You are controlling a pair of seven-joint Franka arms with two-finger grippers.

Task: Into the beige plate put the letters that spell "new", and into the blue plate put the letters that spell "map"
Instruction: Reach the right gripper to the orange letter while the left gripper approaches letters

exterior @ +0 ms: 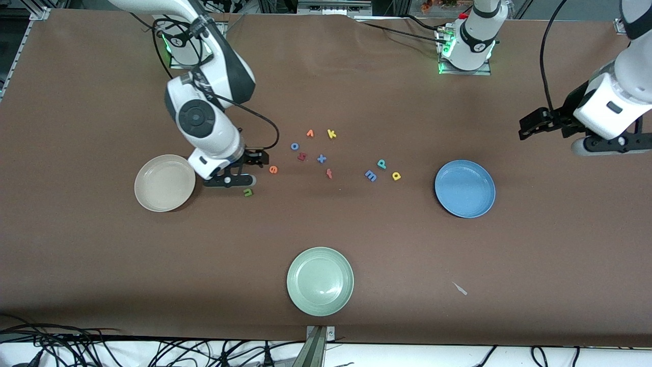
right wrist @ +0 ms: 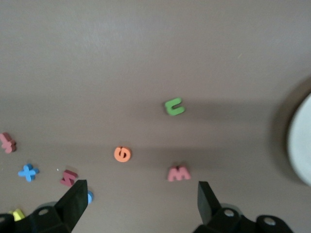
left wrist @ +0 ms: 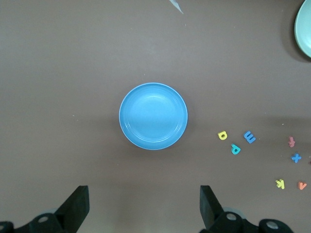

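Letters n (exterior: 248,192), e (exterior: 273,169) and w (right wrist: 179,173) lay close together beneath the open right gripper (exterior: 243,168), risking a nudged neighbour; the open left gripper (exterior: 547,122) waited near the blue plate (exterior: 464,188).

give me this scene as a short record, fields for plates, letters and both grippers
beige plate: empty, toward the right arm's end of the table
blue plate: empty, toward the left arm's end
pale green plate: empty, nearest the front camera
new letters: green n, orange e, pinkish-red w, all on the table beside the beige plate
map letters: light blue m, teal p, yellow a, on the table beside the blue plate
right gripper: open, well above the w
left gripper: open, waiting high near the blue plate
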